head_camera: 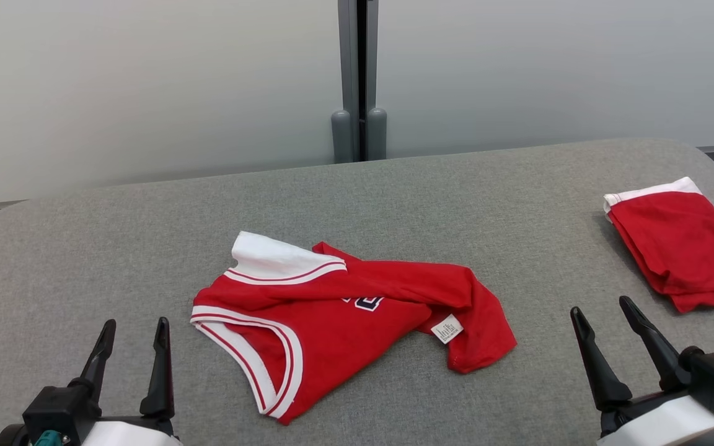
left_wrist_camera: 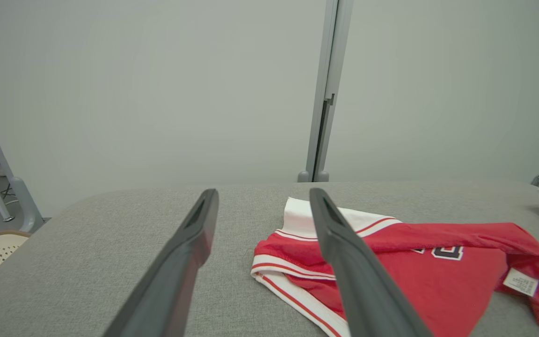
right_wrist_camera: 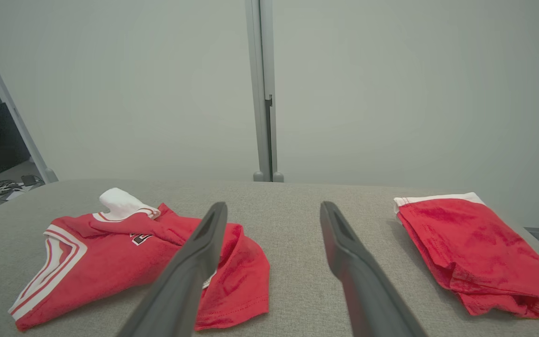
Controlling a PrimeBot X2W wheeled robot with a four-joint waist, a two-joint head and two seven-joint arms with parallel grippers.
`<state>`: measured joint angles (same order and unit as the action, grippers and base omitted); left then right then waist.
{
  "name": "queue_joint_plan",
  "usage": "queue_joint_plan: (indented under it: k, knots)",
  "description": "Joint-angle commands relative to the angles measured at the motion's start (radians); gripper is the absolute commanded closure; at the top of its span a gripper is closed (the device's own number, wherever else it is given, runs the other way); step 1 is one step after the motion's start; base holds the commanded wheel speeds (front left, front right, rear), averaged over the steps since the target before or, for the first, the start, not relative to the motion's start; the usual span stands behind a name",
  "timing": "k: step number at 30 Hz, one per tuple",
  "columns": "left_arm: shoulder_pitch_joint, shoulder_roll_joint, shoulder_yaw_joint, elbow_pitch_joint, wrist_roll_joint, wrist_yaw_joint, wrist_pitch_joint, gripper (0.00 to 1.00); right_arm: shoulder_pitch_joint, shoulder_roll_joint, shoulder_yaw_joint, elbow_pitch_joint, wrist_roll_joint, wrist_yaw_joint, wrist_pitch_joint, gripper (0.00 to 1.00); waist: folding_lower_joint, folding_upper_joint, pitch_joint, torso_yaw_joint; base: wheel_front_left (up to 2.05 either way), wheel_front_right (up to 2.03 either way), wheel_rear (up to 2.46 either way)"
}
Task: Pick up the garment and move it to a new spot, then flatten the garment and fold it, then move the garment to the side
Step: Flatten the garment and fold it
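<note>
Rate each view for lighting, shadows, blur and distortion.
Head view: soft, even light, no glare, sharp; the folded garment throws a faint shadow on the table to its left. Left wrist view: the fingers of the left gripper loom large, slightly soft. Right wrist view: jersey evenly lit, crisp.

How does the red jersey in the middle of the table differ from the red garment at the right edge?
The jersey lies crumpled, a care label showing; the folded garment is a neat compact stack. The jersey has red-striped white trim and part of a dark print; the folded garment has a plain white band at one end. Both are red and rest on the grey table.
</note>
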<state>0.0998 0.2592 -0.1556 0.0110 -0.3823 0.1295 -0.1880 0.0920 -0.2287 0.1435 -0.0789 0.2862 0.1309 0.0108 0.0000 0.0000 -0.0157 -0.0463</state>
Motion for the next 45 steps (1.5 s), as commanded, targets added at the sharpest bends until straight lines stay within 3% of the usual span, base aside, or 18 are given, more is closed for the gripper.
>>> queue_joint_plan:
  k: [1, 10, 15, 19, 23, 28, 30, 38, 45]
  knots:
    - [0.013, 0.000, 0.000, -0.006, -0.007, 0.007, 0.003, 0.00, 0.003, 0.000, -0.002, -0.005, -0.009, 0.000, 0.005, 0.00, 0.0000, 0.0000, 0.001, 0.000, 0.00, 0.00, 0.00]
    - [-0.002, 0.002, -0.016, -0.027, 0.002, 0.017, 0.019, 0.00, -0.001, -0.003, 0.001, -0.002, -0.007, 0.000, 0.011, 0.00, 0.0000, 0.0000, 0.010, 0.011, 0.00, 0.00, 0.00]
    - [-0.056, -0.004, -0.037, -0.046, 0.015, 0.013, 0.023, 0.00, -0.017, -0.027, 0.054, 0.033, -0.007, 0.000, 0.030, 0.00, 0.0000, 0.0000, 0.055, 0.047, 0.00, 0.00, 0.00]
    - [-0.109, -0.014, -0.057, -0.051, 0.026, 0.003, 0.016, 0.00, -0.040, -0.040, 0.113, 0.090, 0.001, 0.000, 0.042, 0.00, 0.0000, 0.0000, 0.104, 0.079, 0.00, 0.00, 0.00]
    - [-0.208, -0.040, -0.093, -0.037, 0.042, -0.016, -0.005, 0.00, -0.107, -0.047, 0.197, 0.229, 0.023, 0.000, 0.038, 0.00, 0.0000, 0.0000, 0.193, 0.132, 0.00, 0.00, 0.00]
    - [-0.259, -0.057, -0.106, -0.011, 0.049, -0.026, -0.027, 0.00, -0.175, -0.039, 0.245, 0.335, 0.029, 0.000, 0.011, 0.00, 0.0000, 0.0000, 0.234, 0.148, 0.00, 0.00, 0.00]
    - [-0.281, -0.062, -0.111, 0.010, 0.050, -0.036, -0.038, 0.00, -0.207, -0.028, 0.248, 0.387, 0.050, 0.000, -0.024, 1.00, 0.0000, 0.0000, 0.251, 0.151, 0.00, 0.00, 0.00]
    - [-0.308, -0.051, -0.100, 0.038, 0.053, -0.045, -0.057, 0.00, -0.219, -0.047, 0.151, 0.362, 0.057, 0.000, -0.113, 1.00, 0.0000, 0.0000, 0.270, 0.126, 0.00, 0.00, 0.00]
    - [-0.334, -0.045, -0.093, 0.044, 0.056, -0.049, -0.065, 0.00, -0.251, -0.079, 0.011, 0.290, 0.037, 0.000, -0.106, 1.00, 0.0000, 0.0000, 0.294, 0.097, 0.00, 0.00, 0.00]
